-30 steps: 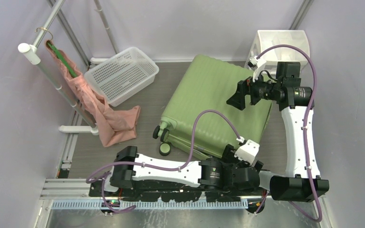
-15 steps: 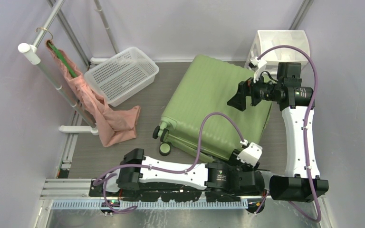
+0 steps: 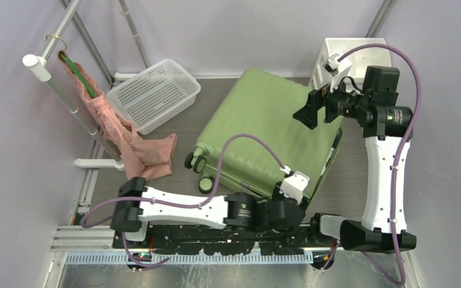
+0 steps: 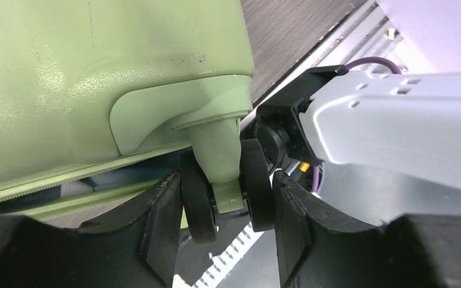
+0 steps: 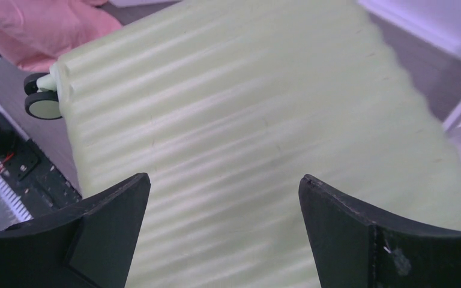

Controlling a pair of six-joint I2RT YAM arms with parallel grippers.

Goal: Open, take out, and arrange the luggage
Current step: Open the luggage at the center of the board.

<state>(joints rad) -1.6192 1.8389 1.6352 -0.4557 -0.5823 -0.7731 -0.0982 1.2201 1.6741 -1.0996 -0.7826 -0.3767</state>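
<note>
The light-green ribbed suitcase point(image 3: 267, 129) lies flat in the middle of the floor. Its shells are slightly parted along the right edge. In the left wrist view, blue lining shows in the gap under the green shell point(image 4: 96, 72). My left gripper point(image 3: 292, 204) is at the suitcase's near right corner. It point(image 4: 225, 180) is shut on a black double caster wheel point(image 4: 196, 201), with one finger against each side. My right gripper point(image 3: 310, 111) is open and empty above the suitcase's far right corner. In its own view it point(image 5: 225, 201) hovers over the ribbed lid point(image 5: 240, 120).
A white mesh basket point(image 3: 153, 93) sits at the back left. A pink cloth point(image 3: 139, 150) hangs from a white rack point(image 3: 54, 81) and trails onto the floor. A white drawer unit point(image 3: 355, 53) stands at the back right. Two suitcase wheels point(image 3: 193, 162) point left.
My left arm has moved left with the wheel in its grip. The suitcase has shifted and turned left with it. My right gripper has moved up, still open.
</note>
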